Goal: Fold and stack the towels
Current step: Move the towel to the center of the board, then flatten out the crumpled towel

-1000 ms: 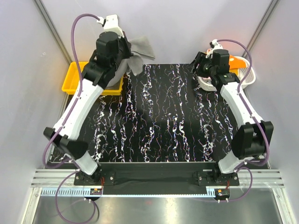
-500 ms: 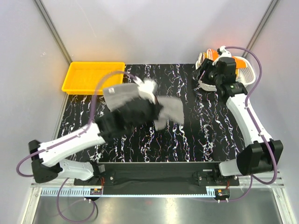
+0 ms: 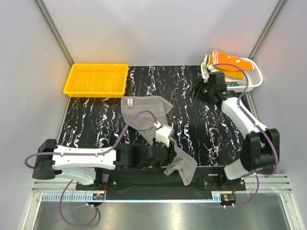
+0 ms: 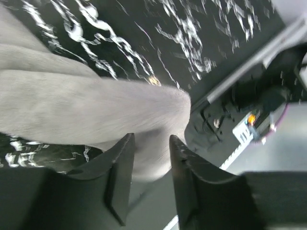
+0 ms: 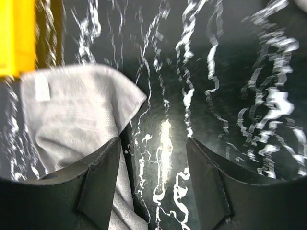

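Note:
A grey towel [image 3: 146, 110] lies crumpled in a long strip across the black marbled mat, its near end [image 3: 183, 168] draped over the mat's front edge. My left gripper [image 3: 169, 155] is moving well above that near end; in the left wrist view its jaws [image 4: 151, 139] stand apart with the grey towel [image 4: 96, 110] lying just past the fingertips. An orange towel [image 3: 230, 56] rests on top of the white basket [image 3: 256, 79]. My right gripper [image 3: 199, 91] hovers open over the mat beside the basket, with bare mat between its fingers [image 5: 153, 143] and the grey towel [image 5: 72, 110] to its left.
A yellow plastic tray [image 3: 96, 79] stands at the back left corner. The left arm lies stretched along the mat's front edge. Grey walls close in on three sides.
My left arm swung from the yellow tray down to the front edge, carrying the grey towel onto the mat, and its jaws opened. The right gripper moved off the basket toward the mat.

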